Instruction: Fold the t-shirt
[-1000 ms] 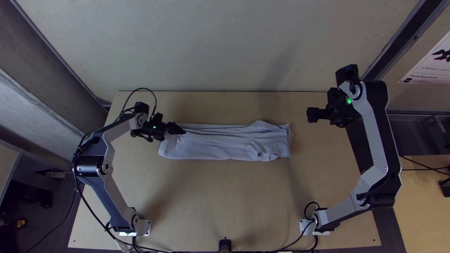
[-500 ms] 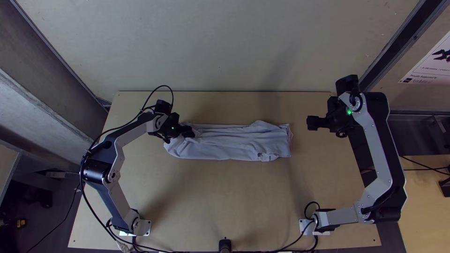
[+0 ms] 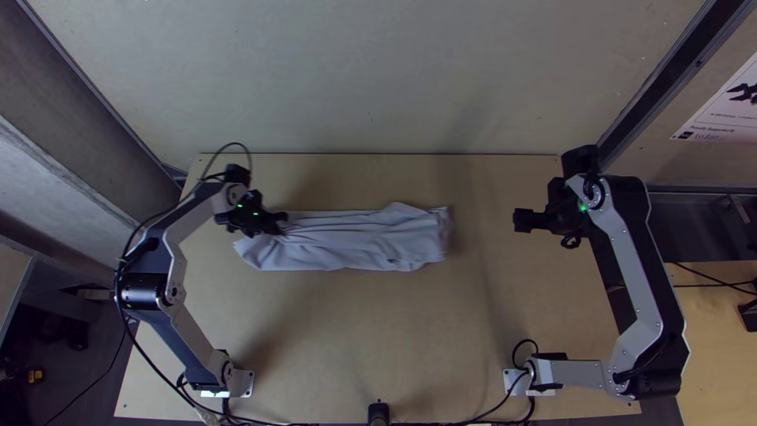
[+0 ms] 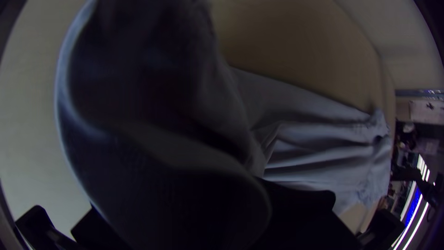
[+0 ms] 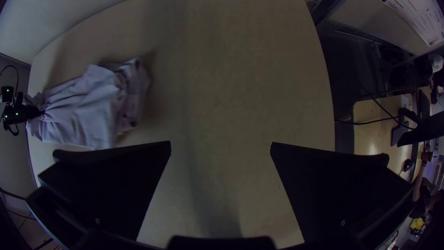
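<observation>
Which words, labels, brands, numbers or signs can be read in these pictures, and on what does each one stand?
White sheet, at the top view's right edge: lines of print, too small to read surely, so I quote nothing.
T-shirt: I can make out no word or number on it.

Two arms, same build. Left arm (image 3: 192,339) has silver-grey links and a black cylindrical joint housing (image 3: 143,291); a thin black cable (image 3: 236,143) makes a loop at its wrist. Right arm (image 3: 628,268) shows pale silver side plating, dotted with small screws, against black. Green lights mark both wrists. Bases carry pale brackets (image 3: 241,384). Right gripper (image 3: 518,221) is black, its broad, flat fingers (image 5: 125,185) wedge-shaped.
</observation>
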Controlling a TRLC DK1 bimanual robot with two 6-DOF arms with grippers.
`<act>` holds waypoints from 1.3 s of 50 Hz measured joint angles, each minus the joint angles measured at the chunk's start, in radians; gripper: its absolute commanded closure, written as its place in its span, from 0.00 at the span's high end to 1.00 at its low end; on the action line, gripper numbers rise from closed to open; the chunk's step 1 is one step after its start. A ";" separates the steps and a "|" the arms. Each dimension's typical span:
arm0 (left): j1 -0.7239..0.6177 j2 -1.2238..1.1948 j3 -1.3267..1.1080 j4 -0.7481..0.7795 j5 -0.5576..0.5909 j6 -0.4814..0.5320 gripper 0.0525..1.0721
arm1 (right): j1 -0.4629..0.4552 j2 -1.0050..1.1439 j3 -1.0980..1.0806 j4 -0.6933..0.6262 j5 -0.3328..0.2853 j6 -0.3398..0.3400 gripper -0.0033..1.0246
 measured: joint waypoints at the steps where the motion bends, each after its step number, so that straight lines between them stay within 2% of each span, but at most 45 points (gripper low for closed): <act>1: 0.019 -0.001 0.005 -0.010 -0.012 0.013 0.02 | 0.005 -0.001 -0.007 0.004 0.000 0.002 0.96; 10: 0.169 -0.005 0.080 -0.077 -0.128 0.150 0.02 | 0.047 -0.002 -0.050 0.037 0.000 0.026 0.96; 17: 0.267 -0.005 0.165 -0.112 -0.177 0.252 0.02 | 0.068 -0.002 -0.058 0.050 0.000 0.045 0.96; 23: 0.299 -0.010 0.237 -0.161 -0.328 0.334 0.02 | 0.071 -0.007 -0.064 0.051 0.004 0.048 0.96; 27: 0.288 -0.028 0.262 -0.187 -0.384 0.369 0.02 | 0.071 -0.012 -0.071 0.051 0.008 0.048 0.96; 34: 0.190 -0.081 0.300 -0.254 -0.482 0.395 0.02 | 0.071 -0.014 -0.072 0.051 0.008 0.048 0.96; 43: -0.015 -0.110 0.395 -0.381 -0.578 0.374 0.02 | 0.060 -0.034 -0.084 0.051 0.008 0.048 0.96; 52: -0.197 -0.109 0.454 -0.523 -0.607 0.306 0.02 | 0.025 -0.063 -0.101 0.053 0.010 0.046 0.96; 65: -0.373 -0.015 0.509 -0.550 -0.610 0.188 0.02 | -0.033 -0.121 -0.142 0.054 0.010 0.019 0.96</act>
